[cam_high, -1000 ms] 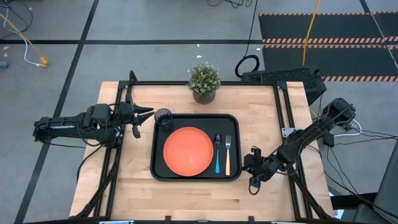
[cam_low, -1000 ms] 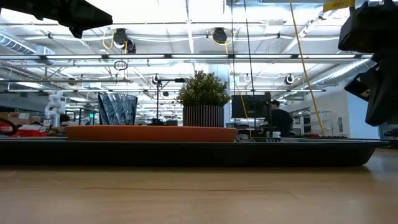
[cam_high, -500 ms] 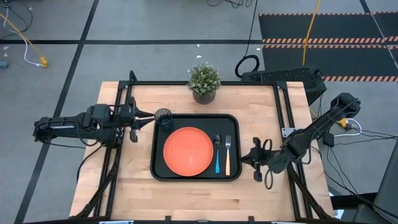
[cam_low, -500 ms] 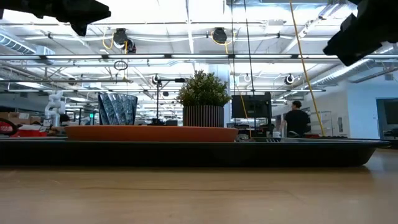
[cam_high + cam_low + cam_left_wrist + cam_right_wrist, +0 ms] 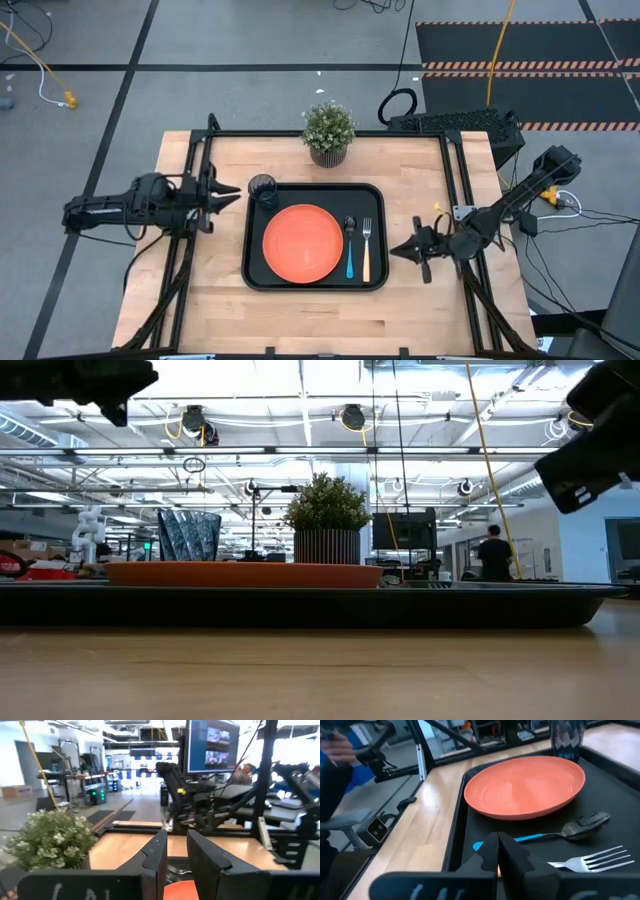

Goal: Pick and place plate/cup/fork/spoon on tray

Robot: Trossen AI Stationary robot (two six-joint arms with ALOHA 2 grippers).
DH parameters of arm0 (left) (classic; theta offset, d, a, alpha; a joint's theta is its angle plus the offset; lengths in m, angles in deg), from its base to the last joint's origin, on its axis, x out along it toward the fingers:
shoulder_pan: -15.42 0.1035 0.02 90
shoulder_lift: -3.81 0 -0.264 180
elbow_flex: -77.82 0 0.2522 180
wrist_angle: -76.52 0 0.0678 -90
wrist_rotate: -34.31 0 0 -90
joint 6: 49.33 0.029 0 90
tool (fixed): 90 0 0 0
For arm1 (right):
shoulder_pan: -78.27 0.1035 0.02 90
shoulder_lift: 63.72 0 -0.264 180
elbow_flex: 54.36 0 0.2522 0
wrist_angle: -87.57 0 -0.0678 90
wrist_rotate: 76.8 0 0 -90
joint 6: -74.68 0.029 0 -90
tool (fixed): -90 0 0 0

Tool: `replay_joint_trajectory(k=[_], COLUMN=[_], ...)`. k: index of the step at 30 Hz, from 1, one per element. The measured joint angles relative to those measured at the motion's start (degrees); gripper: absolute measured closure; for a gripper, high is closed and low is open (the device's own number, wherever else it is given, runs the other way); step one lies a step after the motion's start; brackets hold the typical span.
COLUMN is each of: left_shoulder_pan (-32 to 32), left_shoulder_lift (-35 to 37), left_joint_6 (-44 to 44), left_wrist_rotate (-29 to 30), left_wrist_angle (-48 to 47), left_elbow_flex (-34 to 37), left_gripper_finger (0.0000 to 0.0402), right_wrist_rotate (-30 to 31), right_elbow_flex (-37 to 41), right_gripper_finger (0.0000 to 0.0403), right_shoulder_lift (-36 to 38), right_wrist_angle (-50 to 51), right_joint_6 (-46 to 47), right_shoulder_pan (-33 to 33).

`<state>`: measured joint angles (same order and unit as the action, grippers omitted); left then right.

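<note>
Tray: the black rectangular tray with rounded corners and a low rim lies in the middle of the wooden tabletop; it carries all four pieces of tableware.
Plate: the round flat orange plate rests on the tray's middle-left part, filling about half its width.
Cup: the small dark translucent tumbler stands upright at the tray's far left corner, just beyond the plate.
Spoon: the spoon, with a dark shiny bowl and a thin bright blue handle, lies just right of the plate, its bowl toward the far rim.
Fork: the fork, with silver tines and an orange-tan handle, lies parallel to the spoon on its right, near the tray's right rim.
Left gripper: the left gripper hovers off the tray's left side, near the cup but apart from it; its fingers stand a narrow gap apart, holding nothing.
Right gripper: the right gripper sits just off the tray's right rim, pointing at the fork and spoon; its fingers are closed together, empty.
Potted plant: a small green potted plant stands on the tabletop beyond the tray's far edge.
</note>
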<state>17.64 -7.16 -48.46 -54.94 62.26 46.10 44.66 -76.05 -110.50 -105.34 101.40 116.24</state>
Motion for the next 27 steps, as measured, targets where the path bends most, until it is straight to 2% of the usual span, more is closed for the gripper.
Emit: replay_joint_trajectory(k=[6,14,18,23,27], left_shoulder_pan=[0.04,1.92,3.7,5.46,6.22], left_shoulder_lift=[5.41,10.21,10.57,10.64,10.64], left_joint_6=[-3.01,-5.58,-7.23,-10.79,-9.89], left_wrist_rotate=[-0.81,-1.4,-3.82,-6.79,-6.92], left_wrist_angle=[0.17,0.24,0.38,0.95,6.69], left_elbow_flex=[4.39,8.65,10.32,13.4,17.4], left_gripper_finger=[0.0323,0.0323,0.0323,0.0323,0.0323], right_wrist_rotate=[0.26,0.07,1.53,0.09,-0.25], right_elbow_flex=[6.66,6.87,6.92,6.97,6.97], right_gripper_finger=[0.0403,0.0403,0.0403,0.0403,0.0403], right_shoulder_lift=[4.52,6.42,6.46,6.44,6.44], right_wrist_angle=[-8.92,-7.8,-7.46,-6.34,-5.58], right_joint_6=[-2.94,-9.39,-10.33,-10.24,-10.37], right_shoulder_pan=[-0.02,-0.15,-1.67,-4.02,-6.03])
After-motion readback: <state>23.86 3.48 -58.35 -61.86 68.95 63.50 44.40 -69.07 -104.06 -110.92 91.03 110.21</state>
